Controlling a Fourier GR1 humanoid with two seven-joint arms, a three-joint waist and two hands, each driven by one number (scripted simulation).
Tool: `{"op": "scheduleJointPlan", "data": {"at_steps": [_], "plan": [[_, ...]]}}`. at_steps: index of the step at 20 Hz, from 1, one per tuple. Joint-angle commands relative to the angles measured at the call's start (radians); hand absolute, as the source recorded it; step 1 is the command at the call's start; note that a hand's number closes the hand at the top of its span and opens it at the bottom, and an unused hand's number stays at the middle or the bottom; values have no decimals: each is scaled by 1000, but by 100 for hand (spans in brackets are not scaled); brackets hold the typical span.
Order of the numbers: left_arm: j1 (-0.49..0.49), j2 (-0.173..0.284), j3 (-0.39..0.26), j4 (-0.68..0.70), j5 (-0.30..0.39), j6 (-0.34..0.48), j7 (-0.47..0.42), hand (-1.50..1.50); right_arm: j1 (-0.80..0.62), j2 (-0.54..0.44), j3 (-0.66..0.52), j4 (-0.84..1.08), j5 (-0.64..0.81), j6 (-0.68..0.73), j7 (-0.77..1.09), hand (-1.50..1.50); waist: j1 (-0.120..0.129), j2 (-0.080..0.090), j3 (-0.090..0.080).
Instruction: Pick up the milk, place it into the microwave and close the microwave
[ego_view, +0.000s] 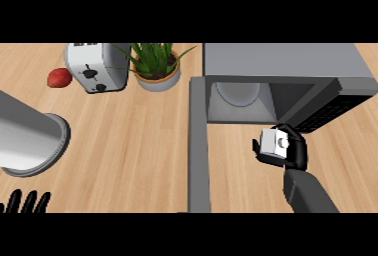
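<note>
A white milk carton (275, 143) hangs just in front of the open microwave (284, 82), held off the counter. My right hand (293, 150) is curled round it from the right and below. The microwave's door (198, 145) swings out to the left and reaches toward the view's lower edge. Inside the cavity a pale round turntable (238, 94) shows. My left hand (24, 202) rests at the lower left corner, fingers straight and pointing up, holding nothing.
A silver toaster (94, 66) and a red apple (59, 78) stand at the back left. A potted green plant (156, 67) sits beside the microwave. A large grey metal pot (28, 137) lies at the left edge.
</note>
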Motion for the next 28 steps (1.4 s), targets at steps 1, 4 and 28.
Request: {"op": "scheduleJointPlan", "data": {"at_steps": [1, 4, 28], "plan": [[-36, 21, 39, 40, 25, -23, -2, -150, -19, 71, 12, -12, -3, -88, -76, 150, -8, -2, -1], [13, 3, 16, -17, 42, -7, 45, -150, 84, 65, 58, -157, -4, -29, -35, 150, -19, -7, -2], [49, -3, -1, -26, 27, -1, 11, -150, 643, 77, 514, -1290, -210, 56, 568, 150, -19, -6, -2]]}}
